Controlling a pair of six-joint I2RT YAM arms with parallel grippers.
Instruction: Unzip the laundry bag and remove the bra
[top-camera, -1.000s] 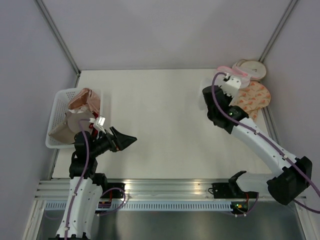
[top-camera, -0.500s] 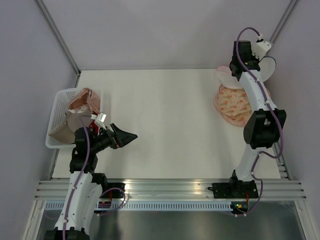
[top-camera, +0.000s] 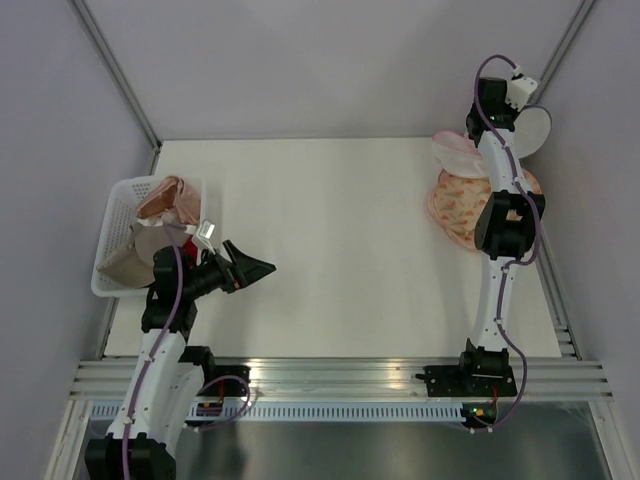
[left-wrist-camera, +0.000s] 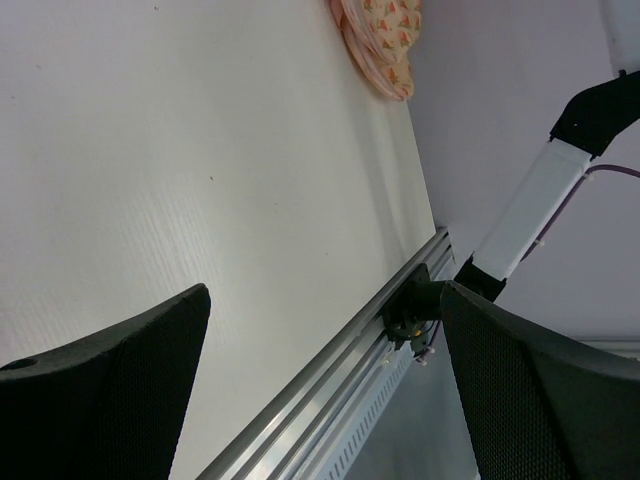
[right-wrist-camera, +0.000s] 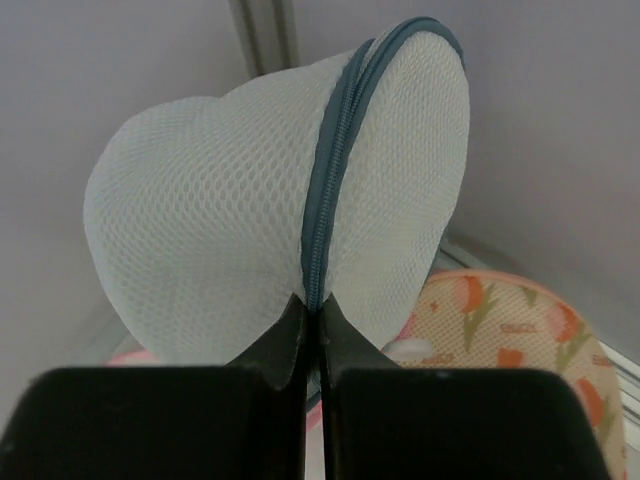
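My right gripper (top-camera: 522, 98) is raised at the far right corner, shut on the laundry bag (top-camera: 537, 124). The right wrist view shows that gripper (right-wrist-camera: 312, 300) pinching the grey-blue zipper seam of the white mesh bag (right-wrist-camera: 230, 220), which hangs off the table against the wall. The zipper runs shut over the bag's top. A taupe bra (top-camera: 127, 257) lies in the white basket (top-camera: 112, 215) at the left. My left gripper (top-camera: 258, 270) hovers open beside that basket with nothing between its fingers (left-wrist-camera: 325, 292).
Flat peach patterned rounds (top-camera: 468, 205) (right-wrist-camera: 510, 330) (left-wrist-camera: 385, 40) lie under the right arm, with a pink-trimmed mesh pouch (top-camera: 452, 150) beside them. A pink-peach garment (top-camera: 165, 197) also fills the basket. Walls stand close on both sides.
My right arm has swung across and down at the far right, carrying the white mesh bag toward the corner. The left arm has barely shifted.
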